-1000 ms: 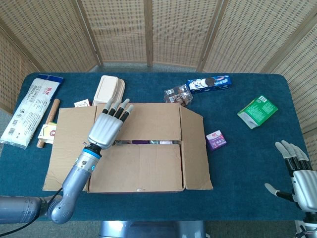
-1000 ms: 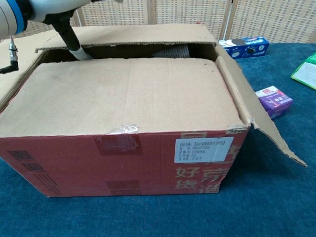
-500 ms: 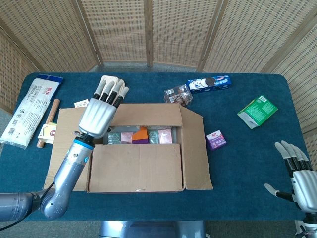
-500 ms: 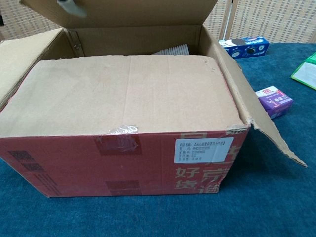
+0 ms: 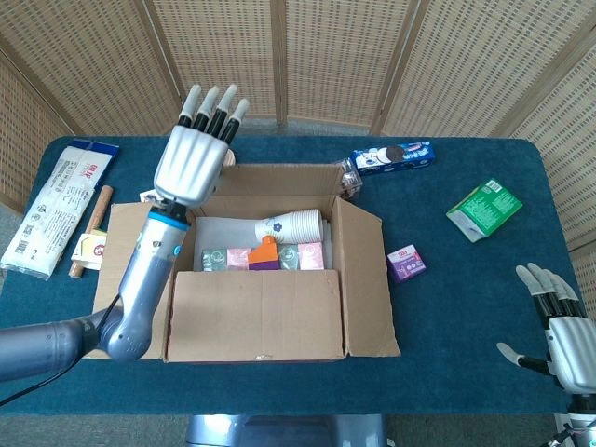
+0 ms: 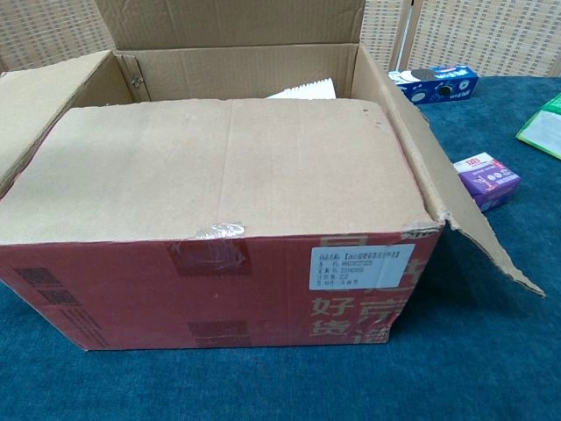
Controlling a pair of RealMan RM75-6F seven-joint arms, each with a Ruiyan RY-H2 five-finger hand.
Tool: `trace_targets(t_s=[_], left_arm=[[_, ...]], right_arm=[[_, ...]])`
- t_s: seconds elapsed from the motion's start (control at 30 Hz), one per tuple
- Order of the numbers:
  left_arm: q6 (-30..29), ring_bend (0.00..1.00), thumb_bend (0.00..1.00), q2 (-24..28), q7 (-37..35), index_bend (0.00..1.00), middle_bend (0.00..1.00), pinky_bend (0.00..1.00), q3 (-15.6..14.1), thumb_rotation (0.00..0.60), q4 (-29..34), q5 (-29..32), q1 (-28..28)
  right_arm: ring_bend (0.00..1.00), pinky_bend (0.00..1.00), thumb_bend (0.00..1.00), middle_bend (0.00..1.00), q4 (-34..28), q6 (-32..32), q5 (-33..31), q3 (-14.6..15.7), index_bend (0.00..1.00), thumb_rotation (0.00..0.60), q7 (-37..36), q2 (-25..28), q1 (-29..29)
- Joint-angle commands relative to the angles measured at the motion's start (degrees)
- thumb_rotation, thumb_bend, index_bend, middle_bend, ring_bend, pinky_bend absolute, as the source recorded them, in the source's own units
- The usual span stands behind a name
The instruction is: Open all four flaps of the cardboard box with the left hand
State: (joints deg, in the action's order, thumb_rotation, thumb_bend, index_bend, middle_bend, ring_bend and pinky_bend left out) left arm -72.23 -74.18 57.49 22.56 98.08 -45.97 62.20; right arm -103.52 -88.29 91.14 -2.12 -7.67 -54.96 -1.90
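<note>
Head view: left hand (image 5: 194, 154) raised over box (image 5: 264, 317), fingers apart, empty; right hand (image 5: 559, 328) spread, empty; near flap (image 6: 219, 162) closed.

Left hand (image 5: 195, 153) raised, fingers straight

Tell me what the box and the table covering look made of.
Cardboard box: plain brown corrugated board, matte, with creased flaps, a torn edge and red print on its front. Table covering: dark blue, apparently a felt-like or short-pile fabric, matte and softly textured.
</note>
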Motion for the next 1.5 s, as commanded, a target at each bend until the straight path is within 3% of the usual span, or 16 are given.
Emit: trace_targets(t_s=[0.03, 0.33, 0.73, 0.97, 1.17, 1.3, 1.4, 1.5], left_arm=[[1.57, 0.0, 0.0, -3.16, 1.99, 0.0, 0.0, 0.03, 0.99, 0.6, -6.21, 2.99, 3.24], [3.67, 0.0, 0.0, -9.63, 2.18, 0.0, 0.0, 0.04, -0.61, 0.6, -16.36, 6.63, 5.65], [1.87, 0.0, 0.0, -9.47, -0.21, 0.0, 0.0, 0.03, -2.83, 0.6, -16.31, 4.47, 3.4], [2.62, 0.0, 0.0, -6.5, -3.38, 0.0, 0.0, 0.03, -3.43, 0.6, -10.79, 4.0, 0.93], [5.4, 0.0, 0.0, -0.08, 2.61, 0.0, 0.0, 0.03, -1.46, 0.6, 1.33, 21.77, 0.32], [7.88, 0.0, 0.0, 4.12, 1.87, 0.17, 0.02, 0.09, -0.32, 0.6, 6.03, 28.58, 0.19], [9.65, 0.03, 0.0, 6.53, 0.2, 0.28, 0.11, 0.16, -0.83, 0.6, 8.19, 28.87, -0.72], [11.87, 0.06, 0.0, 8.95, -2.06, 0.32, 0.14, 0.23, -1.53, 0.6, 10.82, 29.72, -1.91]], right_arm=[[0.0, 0.09, 0.0, 0.0, 0.21, 0.57, -0.66, -0.16, 0.0, 0.6, 0.01, -0.11, -0.23], [0.0, 0.09, 0.0, 0.0, 0.5, 1.63, -2.25, -0.52, 0.0, 0.6, 0.24, -0.26, -0.57], [0.0, 0.09, 0.0, 0.0, -0.03, 1.39, -1.36, -0.09, 0.0, 0.6, -0.01, 0.19, -0.35], [0.0, 0.09, 0.0, 0.0, -0.16, 1.27, -1.19, -0.06, 0.0, 0.6, -0.06, 0.25, -0.32], [0.0, 0.09, 0.0, 0.0, -0.29, 1.8, -1.17, 0.1, 0.0, 0.6, 0.08, 0.35, -0.49], [0.0, 0.09, 0.0, 0.0, -0.48, 1.58, -1.0, 0.13, 0.0, 0.6, 0.25, 0.36, -0.41], [0.0, 0.09, 0.0, 0.0, -0.52, 1.5, -1.11, 0.09, 0.0, 0.6, 0.16, 0.46, -0.36], [0.0, 0.09, 0.0, 0.0, -0.63, 1.44, -1.16, 0.06, 0.0, 0.6, 0.1, 0.55, -0.33]])
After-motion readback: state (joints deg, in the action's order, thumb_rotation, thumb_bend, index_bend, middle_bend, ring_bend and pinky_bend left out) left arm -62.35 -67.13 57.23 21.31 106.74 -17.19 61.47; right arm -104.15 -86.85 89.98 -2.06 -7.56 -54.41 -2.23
